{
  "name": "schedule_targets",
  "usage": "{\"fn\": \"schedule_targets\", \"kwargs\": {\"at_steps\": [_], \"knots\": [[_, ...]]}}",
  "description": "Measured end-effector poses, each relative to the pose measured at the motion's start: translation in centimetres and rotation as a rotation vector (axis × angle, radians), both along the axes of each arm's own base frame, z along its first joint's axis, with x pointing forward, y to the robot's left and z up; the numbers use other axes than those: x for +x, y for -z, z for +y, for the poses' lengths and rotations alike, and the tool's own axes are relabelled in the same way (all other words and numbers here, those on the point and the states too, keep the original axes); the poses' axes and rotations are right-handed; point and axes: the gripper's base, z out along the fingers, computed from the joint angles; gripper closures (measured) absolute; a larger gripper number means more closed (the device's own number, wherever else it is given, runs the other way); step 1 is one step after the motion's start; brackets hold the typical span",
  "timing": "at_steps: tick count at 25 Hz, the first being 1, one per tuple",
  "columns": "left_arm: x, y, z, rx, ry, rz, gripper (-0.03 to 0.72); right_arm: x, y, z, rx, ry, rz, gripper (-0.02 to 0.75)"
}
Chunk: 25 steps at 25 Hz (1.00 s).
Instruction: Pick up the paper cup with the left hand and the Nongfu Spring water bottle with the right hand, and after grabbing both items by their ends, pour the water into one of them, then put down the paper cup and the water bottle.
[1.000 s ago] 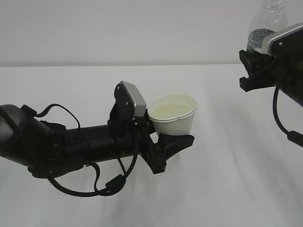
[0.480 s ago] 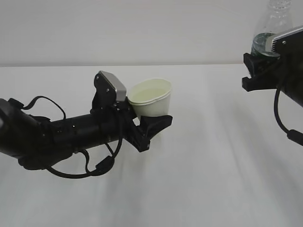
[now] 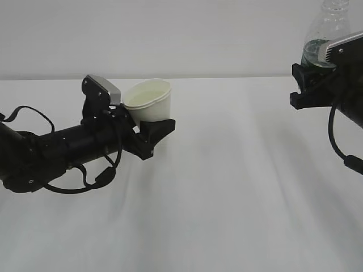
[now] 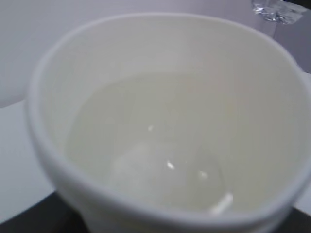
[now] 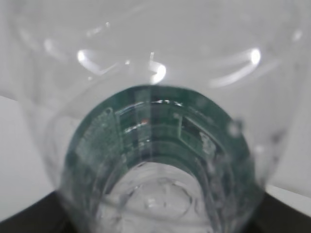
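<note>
Paper cup: the paper cup sat upright between the jaws of the left hand, raised above the white table on the left of the exterior view; rim slightly squeezed out of round.
Cup contents: the water lay in the cup, clear, with the pale cream wall showing through; level below the rim.
Left hand: jaws closed on the cup's lower body, arm stretched nearly level, grey plate just behind the rim.
Bottle: the Nongfu Spring water bottle stood upright at the upper right edge, well apart from the cup; top cut off by the frame.
Bottle detail: dark green label seen through the clear ribbed wall in the right wrist view; whether liquid remained inside could not be told.
Right hand: the right hand gripped the bottle at its lower part, jaws held around it, silver-grey plate alongside.
</note>
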Motion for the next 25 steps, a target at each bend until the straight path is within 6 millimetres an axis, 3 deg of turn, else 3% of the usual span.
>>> {"fn": "schedule_targets", "kwargs": {"at_steps": [25], "knots": [[4.0,-0.3,8.4,-0.021,-0.338,-0.031,0.249,0.0,0.0,0.0,0.003,0.002,0.004,0.309]]}}
